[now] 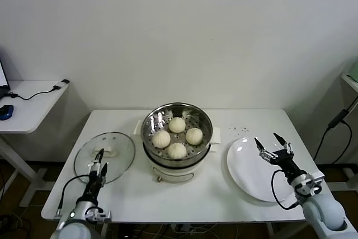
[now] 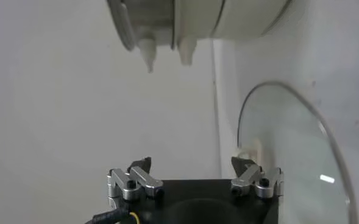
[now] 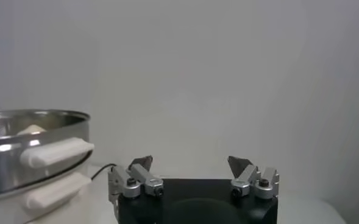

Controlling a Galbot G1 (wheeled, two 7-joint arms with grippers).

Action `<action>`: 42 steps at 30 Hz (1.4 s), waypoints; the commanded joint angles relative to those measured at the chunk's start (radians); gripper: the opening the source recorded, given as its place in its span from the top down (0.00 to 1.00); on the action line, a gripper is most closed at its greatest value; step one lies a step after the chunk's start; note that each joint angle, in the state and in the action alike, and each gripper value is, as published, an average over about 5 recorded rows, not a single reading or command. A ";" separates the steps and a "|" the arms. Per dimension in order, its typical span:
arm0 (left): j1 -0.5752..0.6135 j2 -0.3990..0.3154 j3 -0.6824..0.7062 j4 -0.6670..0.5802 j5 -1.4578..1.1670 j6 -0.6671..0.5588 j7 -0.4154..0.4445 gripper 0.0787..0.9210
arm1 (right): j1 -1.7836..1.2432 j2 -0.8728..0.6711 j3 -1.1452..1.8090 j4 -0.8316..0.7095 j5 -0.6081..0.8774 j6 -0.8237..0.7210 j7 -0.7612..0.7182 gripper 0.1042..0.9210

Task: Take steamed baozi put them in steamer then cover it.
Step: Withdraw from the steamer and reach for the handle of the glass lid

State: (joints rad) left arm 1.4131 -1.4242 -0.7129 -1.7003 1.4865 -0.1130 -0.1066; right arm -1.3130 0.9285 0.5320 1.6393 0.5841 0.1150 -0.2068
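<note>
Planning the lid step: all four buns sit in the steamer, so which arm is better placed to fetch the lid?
Left. The lid lies on the table left of the steamer, and the open left gripper hovers at its near edge. The right gripper is over the plate, across the steamer.

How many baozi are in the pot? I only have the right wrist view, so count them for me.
Observer: Four steamed baozi sit in the steamer, by the head view.
Operator: Find me the cover.
Observer: The cover lies flat on the table at the steamer's left, off the pot.
Operator: Tell me where the left gripper is.
Observer: The left gripper is at the cover's near edge, open and holding nothing.
</note>
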 commanded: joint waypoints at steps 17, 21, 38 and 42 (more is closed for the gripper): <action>-0.314 0.049 0.027 0.396 0.069 0.032 -0.044 0.12 | 0.010 0.058 -0.010 -0.065 -0.107 0.014 0.011 0.12; -0.338 0.044 0.031 0.416 0.069 0.040 -0.046 0.12 | 0.010 0.060 -0.004 -0.074 -0.114 0.021 0.006 0.12; -0.376 0.047 0.033 0.458 0.034 0.062 -0.059 0.14 | 0.008 0.073 0.004 -0.109 -0.168 0.048 -0.023 0.12; -0.375 0.050 0.032 0.462 0.021 0.058 -0.056 0.25 | 0.010 0.079 0.004 -0.117 -0.181 0.053 -0.029 0.12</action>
State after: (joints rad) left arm 1.0534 -1.3780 -0.6817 -1.2609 1.5259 -0.0547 -0.1644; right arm -1.3044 1.0024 0.5371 1.5331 0.4267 0.1621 -0.2301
